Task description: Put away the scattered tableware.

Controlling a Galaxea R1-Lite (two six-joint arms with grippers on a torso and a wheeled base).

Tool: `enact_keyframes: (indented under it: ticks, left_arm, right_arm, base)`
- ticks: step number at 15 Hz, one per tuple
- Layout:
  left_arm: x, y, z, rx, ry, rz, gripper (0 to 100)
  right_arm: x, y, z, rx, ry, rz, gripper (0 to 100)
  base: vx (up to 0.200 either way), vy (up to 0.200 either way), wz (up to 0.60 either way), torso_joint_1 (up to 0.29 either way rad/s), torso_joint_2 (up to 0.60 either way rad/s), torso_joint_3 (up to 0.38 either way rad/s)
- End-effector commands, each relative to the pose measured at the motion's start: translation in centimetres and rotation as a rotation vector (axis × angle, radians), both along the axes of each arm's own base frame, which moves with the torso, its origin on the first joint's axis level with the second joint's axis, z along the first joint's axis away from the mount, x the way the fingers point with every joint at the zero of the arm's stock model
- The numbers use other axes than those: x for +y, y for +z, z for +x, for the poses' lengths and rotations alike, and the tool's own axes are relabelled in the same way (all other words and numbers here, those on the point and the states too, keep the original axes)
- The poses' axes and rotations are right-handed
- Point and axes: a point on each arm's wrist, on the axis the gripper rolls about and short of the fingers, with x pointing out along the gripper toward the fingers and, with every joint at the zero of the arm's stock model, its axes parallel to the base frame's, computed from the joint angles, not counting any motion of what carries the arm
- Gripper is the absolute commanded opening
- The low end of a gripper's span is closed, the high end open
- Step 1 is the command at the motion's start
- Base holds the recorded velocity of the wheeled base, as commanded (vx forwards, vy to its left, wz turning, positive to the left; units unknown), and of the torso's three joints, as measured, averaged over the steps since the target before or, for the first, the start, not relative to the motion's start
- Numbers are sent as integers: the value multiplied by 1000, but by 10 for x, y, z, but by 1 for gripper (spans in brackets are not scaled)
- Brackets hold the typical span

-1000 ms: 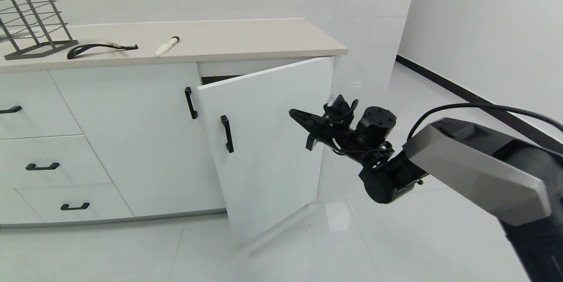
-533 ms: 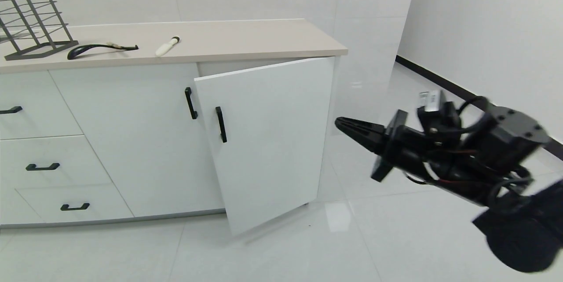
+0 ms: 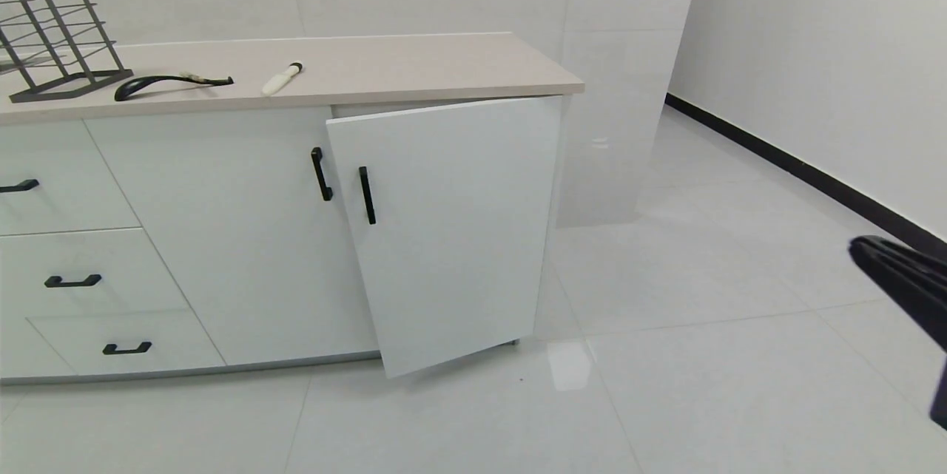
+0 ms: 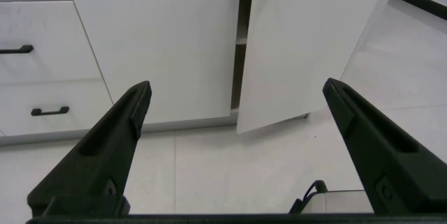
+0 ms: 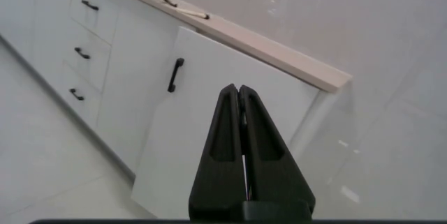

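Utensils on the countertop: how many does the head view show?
2. A black ladle lies beside the wire rack; a white-handled utensil lies right of it, toward the middle of the countertop. Others may be hidden inside the cabinet.

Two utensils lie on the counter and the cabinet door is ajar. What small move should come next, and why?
Probably bring the right hand toward the counter, aiming for the white-handled utensil. It and the black ladle lie loose there, not yet put away; the right hand is shut, empty and off to the side, and the cabinet door stands ajar.
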Motion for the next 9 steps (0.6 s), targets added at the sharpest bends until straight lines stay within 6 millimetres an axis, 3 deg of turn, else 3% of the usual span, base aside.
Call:
enact_keyframes:
  ticks: [1, 6, 9]
  left_arm:
    - [0, 0, 0, 0, 0, 0, 100]
    - [0, 0, 0, 0, 0, 0, 100]
    - [0, 0, 0, 0, 0, 1, 100]
  right_arm:
    - [-22, -1, -70, -139, -120, 20, 0]
    - [-27, -43, -124, -53, -200, 6, 0]
    - [-27, -62, -135, -13, -232, 2, 0]
  base:
    - [0, 0, 0, 0, 0, 0]
    - [0, 0, 0, 0, 0, 0]
    - [0, 0, 0, 0, 0, 0]
